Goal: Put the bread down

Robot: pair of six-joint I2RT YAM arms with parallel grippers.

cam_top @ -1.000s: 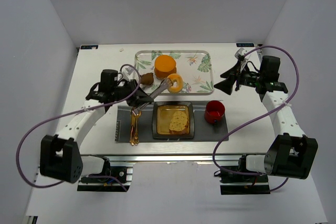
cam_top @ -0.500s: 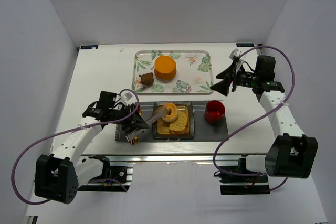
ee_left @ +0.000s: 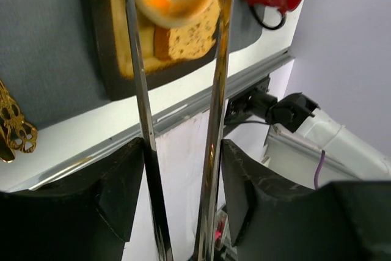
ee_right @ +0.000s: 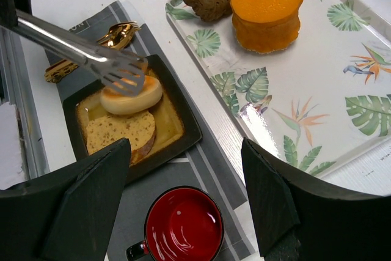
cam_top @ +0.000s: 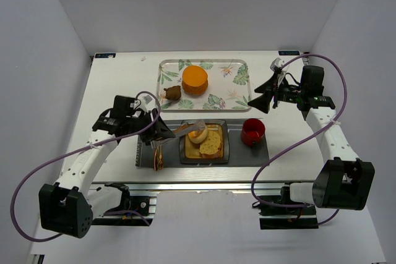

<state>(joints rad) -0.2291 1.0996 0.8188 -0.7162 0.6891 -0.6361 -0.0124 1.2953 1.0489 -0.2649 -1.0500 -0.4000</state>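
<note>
Left gripper [cam_top: 159, 136] clamps tongs [cam_top: 180, 132] spread open over 1 round bun [ee_right: 131, 95] in the plate; right gripper [cam_top: 265, 95] hangs wide open.

We find the bread [cam_top: 212, 145] in the plate [cam_top: 183, 153], frame centre. The cup [cam_top: 253, 132] lies right, the tray [cam_top: 232, 85] above.

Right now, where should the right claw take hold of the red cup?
By the rim, from straight above. The red cup stands upright with its mouth open, so the right claw can put one finger inside the wall and one outside, away from the small dark handle.
</note>
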